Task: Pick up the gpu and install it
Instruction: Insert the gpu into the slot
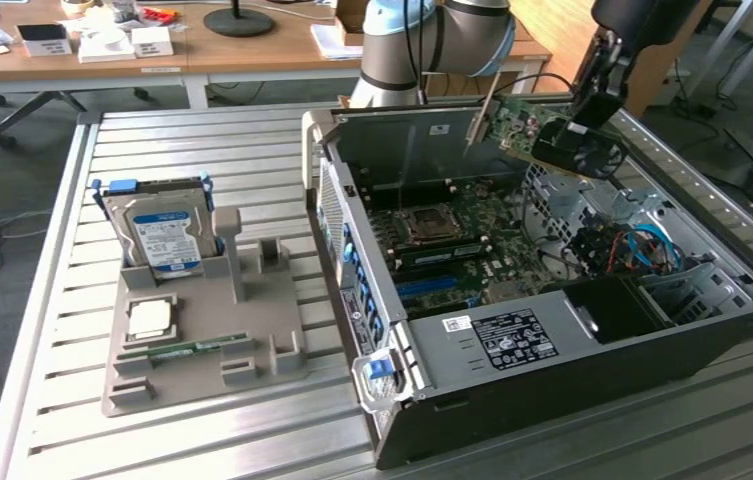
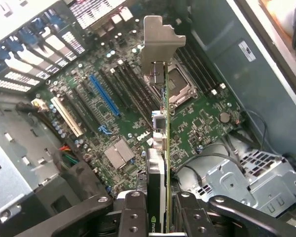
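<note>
Pincer [image 1: 574,140] is gripping the gpu [image 1: 526,120] at the end opposite its bracket, with the jaws closed on both faces of the card. In the wrist view the pincer [image 2: 160,212] is pressing black fingers [image 2: 133,215] against the gpu [image 2: 166,148]. The card is running edge-on away from the camera, with the pale end bracket [image 2: 160,42] at the far end. It is hanging tilted above the open computer case [image 1: 643,350], over the corner nearest the arm's base. It is not touching the motherboard [image 1: 483,235] below.

Writing: a green logo patch is showing on the card between the fingers, looking like NVIDIA's mark but partly cut off. "DELL" is reading in white on the motherboard [image 2: 202,118] just beside the card's edge. A black sticker [image 1: 510,338] on the case and the blue label on the hard drive [image 1: 163,240] are carrying print too small to read.

Room: the case is lying on its side with the open face up and its walls rimming the board all round. Long slots, including a blue slot [image 2: 103,96], are lying bare under the card. The processor socket [image 2: 180,81] is sitting near the bracket's line. A metal drive cage [image 2: 251,177] and loose cables [image 1: 630,250] are crowding the exterior view's right. A grey holder [image 1: 203,350] is standing well apart from the case on the slatted table [image 1: 56,300], at the exterior view's left, holding the hard drive upright.
</note>
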Robot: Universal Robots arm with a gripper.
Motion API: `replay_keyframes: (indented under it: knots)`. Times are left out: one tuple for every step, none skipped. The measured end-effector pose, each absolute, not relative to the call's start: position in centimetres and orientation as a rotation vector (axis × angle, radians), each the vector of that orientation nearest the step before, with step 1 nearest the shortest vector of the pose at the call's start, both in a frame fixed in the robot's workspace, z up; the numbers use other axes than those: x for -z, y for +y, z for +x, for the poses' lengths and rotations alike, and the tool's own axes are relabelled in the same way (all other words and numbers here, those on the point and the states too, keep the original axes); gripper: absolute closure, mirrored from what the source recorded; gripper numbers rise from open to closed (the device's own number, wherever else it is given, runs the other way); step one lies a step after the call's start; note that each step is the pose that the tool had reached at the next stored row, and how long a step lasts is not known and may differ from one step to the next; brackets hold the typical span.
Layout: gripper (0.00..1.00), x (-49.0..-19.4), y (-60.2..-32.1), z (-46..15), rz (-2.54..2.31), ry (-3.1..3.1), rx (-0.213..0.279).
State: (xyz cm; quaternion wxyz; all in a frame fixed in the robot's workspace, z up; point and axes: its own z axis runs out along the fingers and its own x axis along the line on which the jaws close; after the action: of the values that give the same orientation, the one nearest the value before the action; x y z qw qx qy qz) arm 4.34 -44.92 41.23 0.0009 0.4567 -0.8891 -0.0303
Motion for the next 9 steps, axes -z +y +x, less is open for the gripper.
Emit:
replay_keyframes:
  knots:
    - [0.73,-41.23,-44.92,4.34,1.449,-2.783,0.095]
    - [0.73,-41.23,-44.92,4.33,1.465,-2.775,0.095]
    - [0.73,-41.23,-44.92,4.34,1.482,-2.765,0.095]
    - [0.73,-41.23,-44.92,4.33,1.497,-2.757,0.095]
    - [0.73,-41.23,-44.92,4.33,1.513,-2.748,0.095]
    - [0.73,-41.23,-44.92,4.33,1.528,-2.739,0.095]
    - [0.73,-41.23,-44.92,4.33,1.542,-2.731,0.095]
    - [0.73,-41.23,-44.92,4.33,1.556,-2.723,0.095]
    - [0.73,-41.23,-44.92,4.34,1.571,-2.713,0.095]
